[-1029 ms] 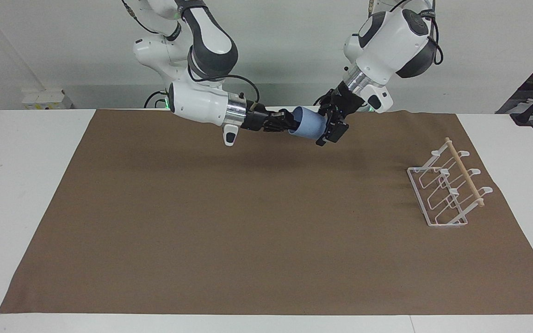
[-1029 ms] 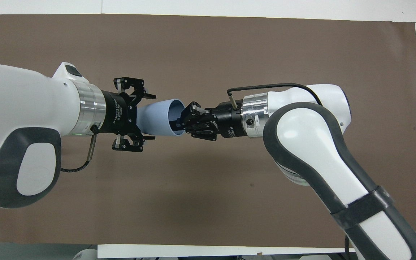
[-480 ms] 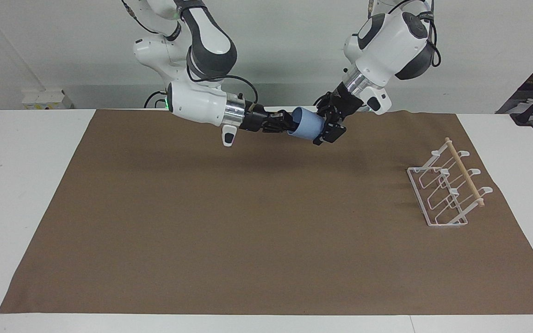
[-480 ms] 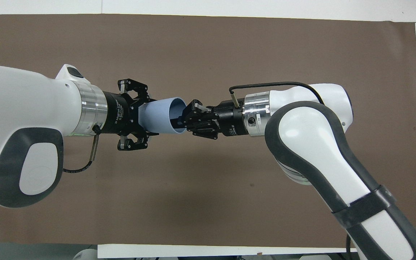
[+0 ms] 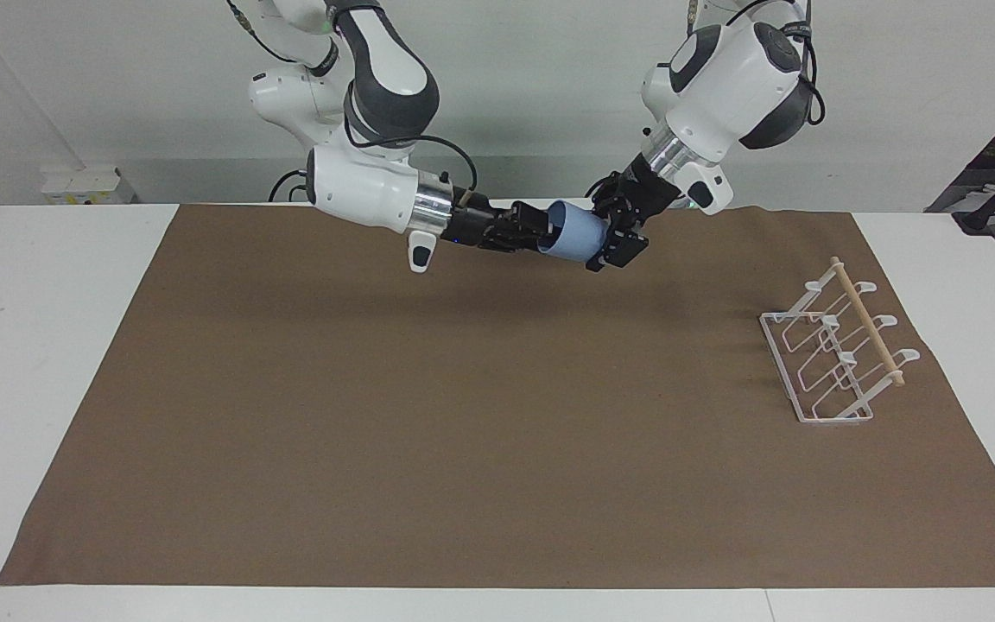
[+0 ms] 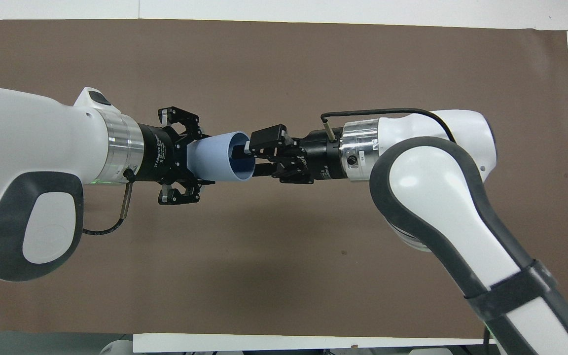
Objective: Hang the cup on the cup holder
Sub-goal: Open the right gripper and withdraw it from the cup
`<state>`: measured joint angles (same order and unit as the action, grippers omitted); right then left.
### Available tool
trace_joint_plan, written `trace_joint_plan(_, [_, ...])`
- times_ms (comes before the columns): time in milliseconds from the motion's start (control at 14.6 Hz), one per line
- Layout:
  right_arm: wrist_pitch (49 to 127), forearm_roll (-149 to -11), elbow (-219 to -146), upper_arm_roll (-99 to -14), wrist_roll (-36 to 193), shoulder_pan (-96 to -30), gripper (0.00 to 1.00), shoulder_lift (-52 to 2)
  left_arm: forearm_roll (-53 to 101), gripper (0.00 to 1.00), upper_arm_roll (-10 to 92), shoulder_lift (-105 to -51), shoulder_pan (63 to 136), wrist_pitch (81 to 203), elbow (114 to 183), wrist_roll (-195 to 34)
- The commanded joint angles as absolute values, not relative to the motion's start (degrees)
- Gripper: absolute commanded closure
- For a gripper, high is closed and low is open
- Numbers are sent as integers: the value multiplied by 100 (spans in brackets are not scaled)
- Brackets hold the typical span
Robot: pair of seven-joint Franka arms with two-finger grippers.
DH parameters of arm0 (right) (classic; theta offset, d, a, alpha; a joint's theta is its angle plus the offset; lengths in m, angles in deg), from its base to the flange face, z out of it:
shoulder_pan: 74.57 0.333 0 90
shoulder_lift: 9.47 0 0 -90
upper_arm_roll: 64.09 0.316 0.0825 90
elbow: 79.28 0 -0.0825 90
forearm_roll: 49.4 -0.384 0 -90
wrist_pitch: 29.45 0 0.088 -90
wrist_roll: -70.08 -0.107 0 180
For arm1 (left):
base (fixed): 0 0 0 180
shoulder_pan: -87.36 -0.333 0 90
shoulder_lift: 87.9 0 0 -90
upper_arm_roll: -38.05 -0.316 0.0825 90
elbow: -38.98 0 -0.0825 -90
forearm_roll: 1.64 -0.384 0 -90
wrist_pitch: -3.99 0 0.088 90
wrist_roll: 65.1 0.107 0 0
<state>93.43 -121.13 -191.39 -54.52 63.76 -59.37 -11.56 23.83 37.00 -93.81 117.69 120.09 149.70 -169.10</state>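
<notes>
Overhead view – cup base clamped by left fingers, right fingers parted at rim

The cup's small end is hidden inside the left tool. One fingertip of the right tool is lost inside the cup's mouth. In the overhead view the cup holder is hidden beneath the left arm, and both arms are cut off at the 9 and 4 o'clock edges.
</notes>
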Motion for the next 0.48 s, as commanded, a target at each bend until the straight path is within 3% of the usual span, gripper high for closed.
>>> trace_joint_plan(0, [9290,-10984,-19221,-5425,6287,-6427,1,-667,1781,58,3647,-9396,11550,11685,14937,-17126])
trace_joint_plan(412, [9132,-8223,-19222,-5425,6287,-7280,1,-613,-1062,59,3647,-9396,10943,11255,14946,-17197])
